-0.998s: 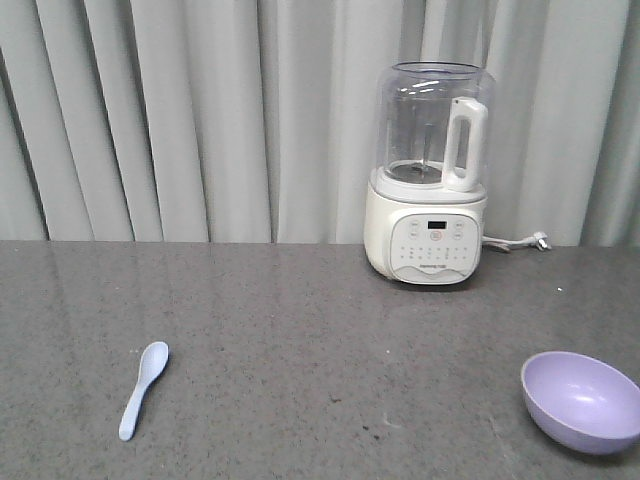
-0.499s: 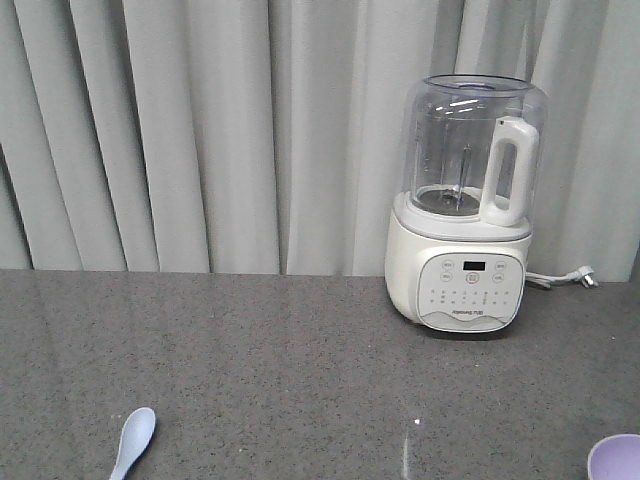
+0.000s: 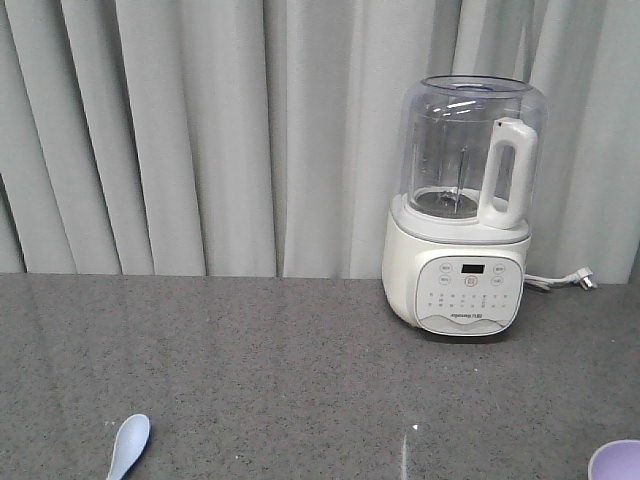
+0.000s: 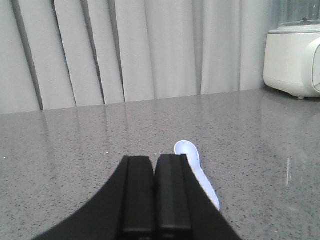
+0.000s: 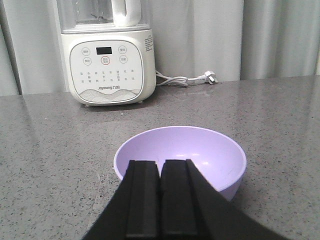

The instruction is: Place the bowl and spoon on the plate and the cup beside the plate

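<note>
Though close, bowl (image 5: 190, 147) just beyond right end effector (image 5: 160, 167)

The bench (image 3: 300, 380) is dark grey with lots of tiny light and dark specks. The curtain (image 3: 200, 130) is pale grey-white, with darker grey stripes in its folds. The blender (image 3: 460, 270) has a creamy white bottom, a see-through jug and a white handle. Its little screen is black, one button has a red ring, and the other marks are grey. The cord (image 5: 180, 80) is white. The spoon (image 4: 187, 150) is white with a bit of blue. The bowl (image 5: 200, 150) is plain light purple. The left gripper (image 4: 154, 165) and the right gripper (image 5: 160, 170) are black.
</note>
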Controlling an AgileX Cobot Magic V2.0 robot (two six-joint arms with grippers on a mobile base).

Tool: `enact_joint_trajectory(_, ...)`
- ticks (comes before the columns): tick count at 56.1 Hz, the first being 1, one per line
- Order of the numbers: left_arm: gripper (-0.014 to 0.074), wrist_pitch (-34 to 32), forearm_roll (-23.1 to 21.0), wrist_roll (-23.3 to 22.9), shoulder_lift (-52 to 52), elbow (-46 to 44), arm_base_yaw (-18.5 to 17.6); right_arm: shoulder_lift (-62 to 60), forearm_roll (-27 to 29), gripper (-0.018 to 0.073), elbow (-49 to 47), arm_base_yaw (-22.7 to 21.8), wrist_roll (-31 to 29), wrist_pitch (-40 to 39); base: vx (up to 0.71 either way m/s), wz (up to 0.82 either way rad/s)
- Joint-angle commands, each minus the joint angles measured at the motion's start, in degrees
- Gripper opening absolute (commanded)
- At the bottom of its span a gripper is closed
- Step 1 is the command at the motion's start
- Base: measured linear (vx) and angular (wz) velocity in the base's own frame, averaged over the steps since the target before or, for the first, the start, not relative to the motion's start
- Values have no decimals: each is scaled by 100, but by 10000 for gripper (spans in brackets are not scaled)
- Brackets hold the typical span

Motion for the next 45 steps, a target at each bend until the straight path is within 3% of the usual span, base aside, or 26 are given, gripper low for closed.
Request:
enact_joint_trajectory(1,-6,-469,-4,-17,-80,-148,-4,-27,-29,-9,28,16,-64,-487,0,0)
enact_joint_trajectory(8,-6,-497,-4,-17,-80,-151,-4,-27,-17,-9,22,16,-59,-755,0,0)
enact_joint_trajectory(15,-6,-1569,-69,-159,-80,-208,-4,-27,-63,-9,-4,16,-96,-1960,0,0)
enact_joint_trajectory(20,-6,-2044,-519,-563,-80,-475,-4,-27,-63,-9,-428,16,-196,-2284,0,0)
enact_joint_trajectory(27,-6,-1549,-710,-354,153,-1659,-4,294,-63,-9,-1982,16,-813,-1744,0,0)
enact_joint_trajectory(32,-6,-988,-710,-36,886,-2806,-4,1017,-63,-9,-3391,16,-1156,-1147,0,0)
enact_joint_trajectory(40,-6,-82,-710,145,2605,-4712,-4,2571,-8,-9,-5303,16,-1016,-83,0,0)
enact_joint_trajectory(45,-6,99,-710,182,3538,-5474,-4,3255,93,-9,-5745,16,-921,307,0,0)
